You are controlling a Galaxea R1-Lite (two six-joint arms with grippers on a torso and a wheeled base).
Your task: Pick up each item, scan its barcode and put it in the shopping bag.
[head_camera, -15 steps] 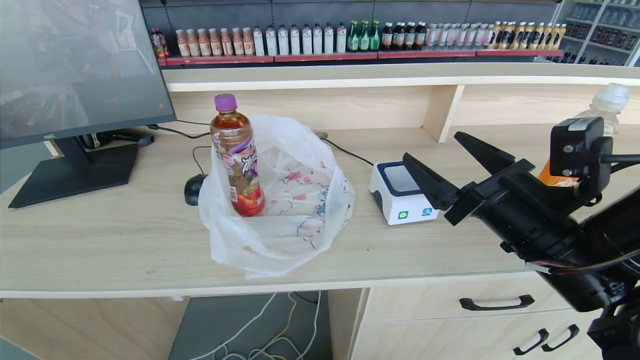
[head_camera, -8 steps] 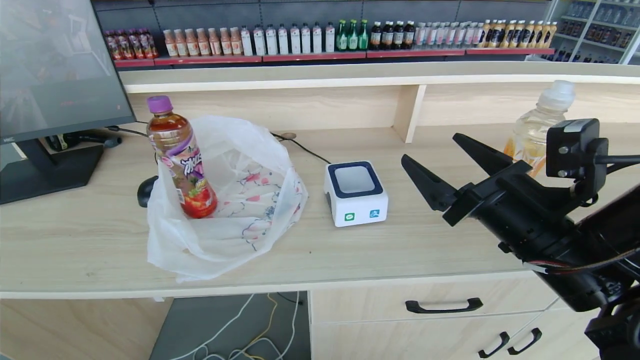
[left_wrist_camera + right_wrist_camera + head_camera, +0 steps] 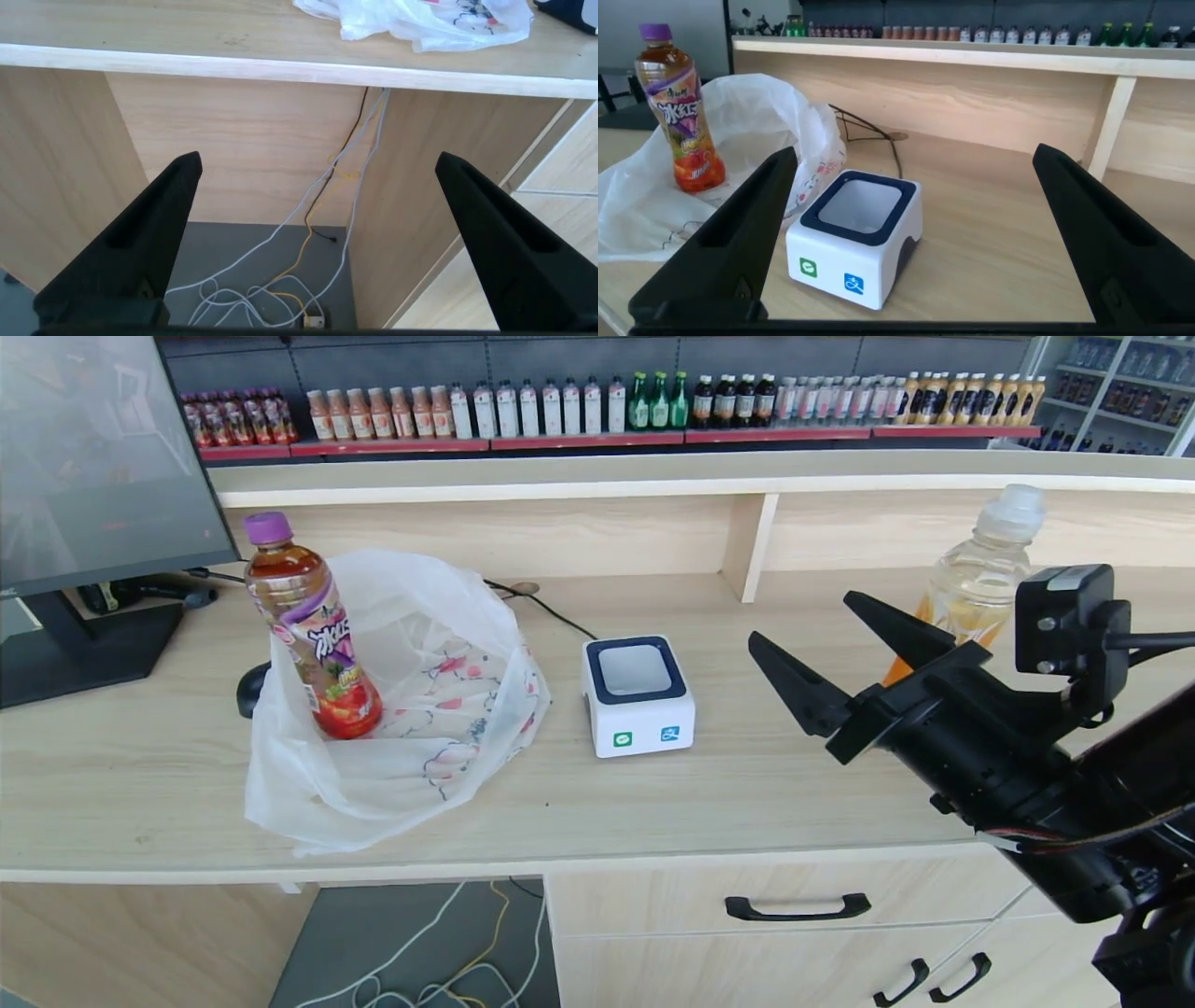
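Your head view swings right, so the whole scene slides left. The right gripper (image 3: 800, 616) travels with it. The scanner (image 3: 638, 695), earlier overlapped by its nearer finger, now sits clear of the fingertips, and the pale drink bottle (image 3: 976, 569) stands just behind the farther finger.

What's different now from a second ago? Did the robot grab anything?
The camera swung toward the robot's right, bringing more of the pale bottle into view; the things themselves did not move. Nothing was grabbed or let go. The right claw stays open, the purple-capped bottle stays in the shopping bag beside the scanner.
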